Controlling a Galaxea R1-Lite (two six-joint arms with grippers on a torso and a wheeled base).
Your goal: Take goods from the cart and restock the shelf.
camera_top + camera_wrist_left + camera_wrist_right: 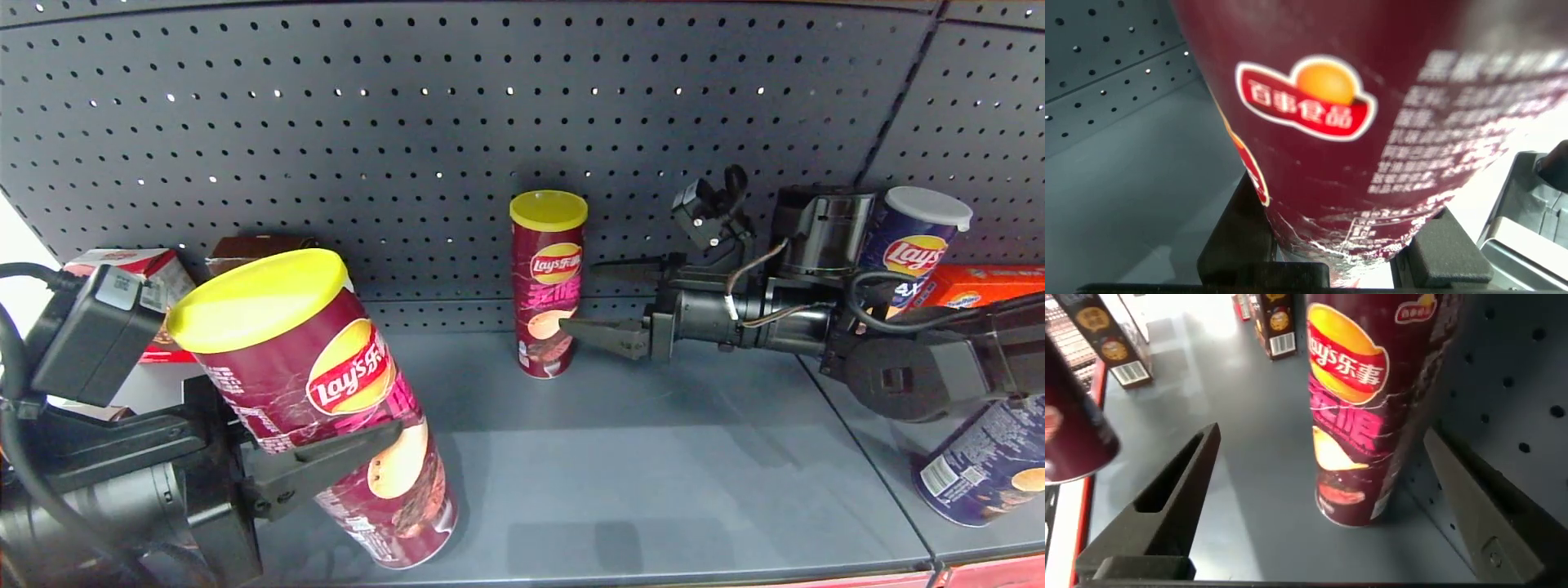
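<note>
Shelf [653,474], front-left corner: tilted can [310,367] clamped in left tool [343,453], base low by the front edge. Back edge, middle: second can [547,286] upright against the pegboard [408,122]. Just beside it, toward the right edge, right tool [586,296] spread open, level with its middle, apparently clear of it.
</note>
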